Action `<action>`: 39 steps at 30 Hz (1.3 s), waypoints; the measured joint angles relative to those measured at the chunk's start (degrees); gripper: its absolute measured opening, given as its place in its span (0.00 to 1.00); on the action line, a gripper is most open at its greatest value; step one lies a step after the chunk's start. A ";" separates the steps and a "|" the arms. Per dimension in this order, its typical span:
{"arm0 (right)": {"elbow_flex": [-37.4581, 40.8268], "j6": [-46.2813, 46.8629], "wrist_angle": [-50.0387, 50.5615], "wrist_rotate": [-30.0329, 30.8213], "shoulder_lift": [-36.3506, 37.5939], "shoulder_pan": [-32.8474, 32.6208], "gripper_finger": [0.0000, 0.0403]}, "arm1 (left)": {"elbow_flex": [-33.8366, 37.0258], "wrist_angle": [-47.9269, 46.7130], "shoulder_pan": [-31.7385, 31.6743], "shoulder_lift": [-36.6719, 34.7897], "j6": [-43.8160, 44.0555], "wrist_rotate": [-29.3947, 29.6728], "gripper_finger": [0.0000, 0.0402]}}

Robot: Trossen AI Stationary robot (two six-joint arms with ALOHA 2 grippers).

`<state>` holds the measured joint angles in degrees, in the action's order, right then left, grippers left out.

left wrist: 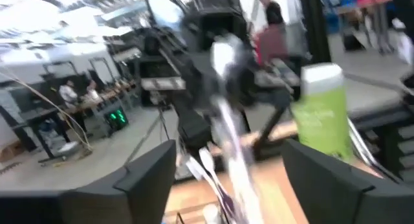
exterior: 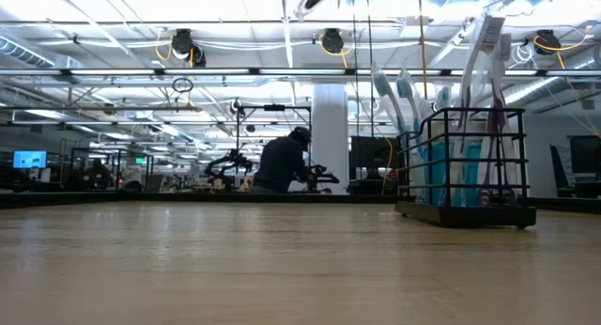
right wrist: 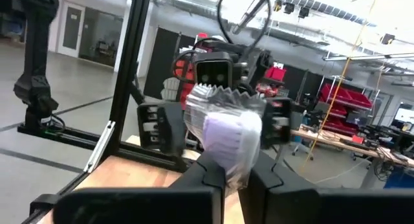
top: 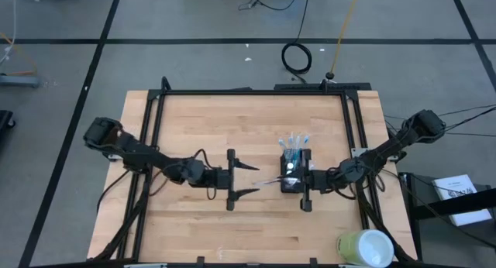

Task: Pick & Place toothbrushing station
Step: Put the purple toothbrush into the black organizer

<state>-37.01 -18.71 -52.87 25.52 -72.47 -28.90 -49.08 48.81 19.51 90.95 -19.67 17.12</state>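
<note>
The black wire-mesh holder [top: 295,158] stands with its base on the table, right of centre, and also shows in the low view [exterior: 465,165]. Blue-and-white toothbrushes [top: 294,140] stand upright in it. My right gripper [top: 288,181] is above the holder's near part, shut on a toothbrush in a clear plastic wrapper. My left gripper [top: 256,179] faces it from the left, open. Its fingers stand on either side of the toothbrush's free end [top: 267,180] without touching it. Neither gripper shows in the low view. My right gripper pinches the wrapped toothbrush between its two fingers [right wrist: 207,175], at the toothbrush's end nearest the gripper [right wrist: 228,160]. The fingers come level from the table's right. The wrapped toothbrush sticks out toward the left gripper with its far end [right wrist: 220,94] free, lifted clear of the table.
A large yellow-green and white cylinder [top: 364,249] stands at the table's near right corner and shows in the left wrist view [left wrist: 320,114]. A black frame [top: 256,91] runs along the table's far edge and sides. A person [exterior: 282,163] sits in the room beyond.
</note>
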 joint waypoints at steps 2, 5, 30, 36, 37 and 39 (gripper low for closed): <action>-0.03 -0.14 2.17 0.01 2.74 -0.01 0.02 | 0.00 -5.35 0.69 -3.03 0.11 0.00 0.76; -2.48 3.30 12.74 0.16 8.08 0.47 0.03 | 0.00 -13.95 0.92 -7.34 2.97 -0.02 0.80; -26.34 32.61 79.86 -0.26 8.85 2.66 0.02 | 7.52 -24.86 -7.96 -9.48 21.57 -0.11 0.78; -26.35 33.04 81.95 -0.29 6.44 2.68 0.02 | 7.52 -24.97 -7.91 -9.48 21.52 -0.30 0.78; -26.34 33.04 81.91 -0.31 5.71 2.68 0.02 | 7.54 -24.97 -7.91 -9.48 21.51 -0.31 0.78; -26.34 33.04 81.54 -0.31 4.27 2.68 0.02 | 7.52 -24.97 -7.91 -9.48 21.50 -0.31 0.78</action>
<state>-63.35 14.33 28.67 25.21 -68.21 -26.22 -41.56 23.83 11.60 81.47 1.83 16.82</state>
